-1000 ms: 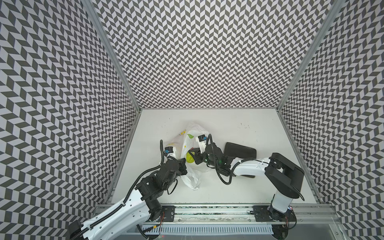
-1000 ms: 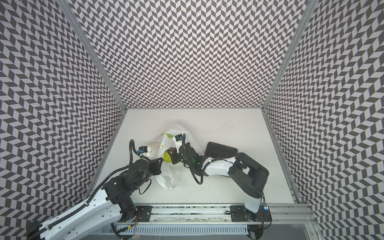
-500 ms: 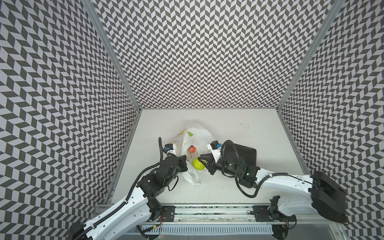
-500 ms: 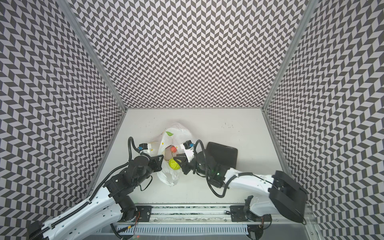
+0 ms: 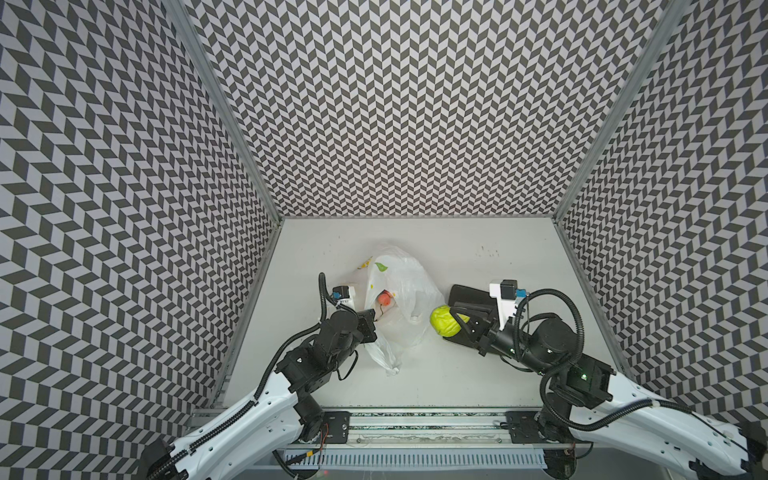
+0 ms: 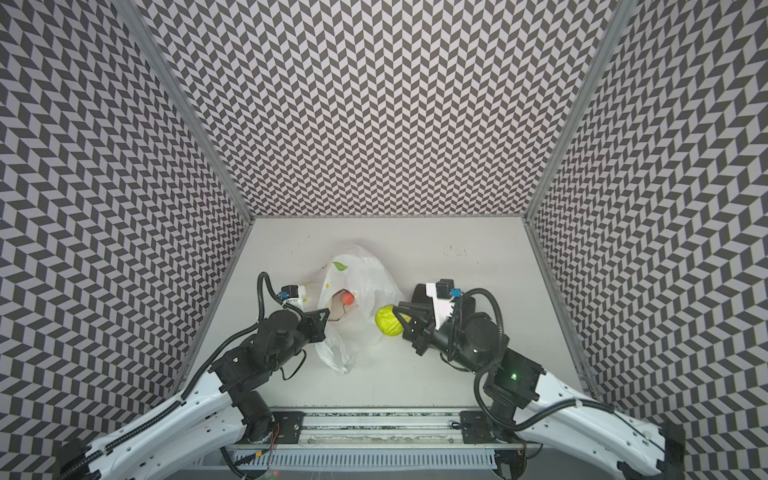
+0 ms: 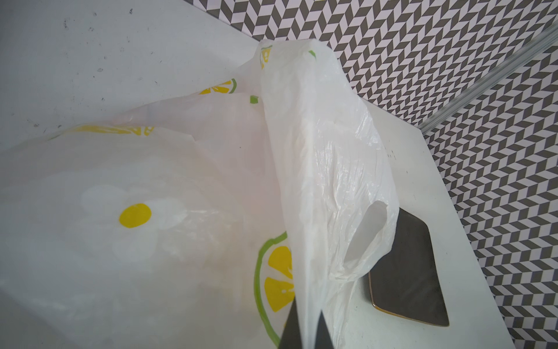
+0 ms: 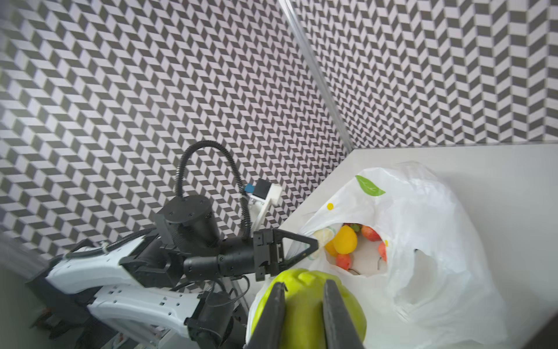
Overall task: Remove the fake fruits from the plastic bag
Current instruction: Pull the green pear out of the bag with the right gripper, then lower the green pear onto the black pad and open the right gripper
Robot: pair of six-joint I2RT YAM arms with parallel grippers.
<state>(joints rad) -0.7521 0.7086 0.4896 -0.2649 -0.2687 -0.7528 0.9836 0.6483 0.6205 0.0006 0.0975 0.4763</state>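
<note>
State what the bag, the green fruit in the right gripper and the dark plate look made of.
The plastic bag looks like thin plastic film: translucent white, glossy, finely crinkled. The green apple seems moulded plastic: even colour, soft sheen. The dark plate looks hard and smooth with a faint gloss and brownish rim, perhaps glazed ceramic or melamine; unclear which.
</note>
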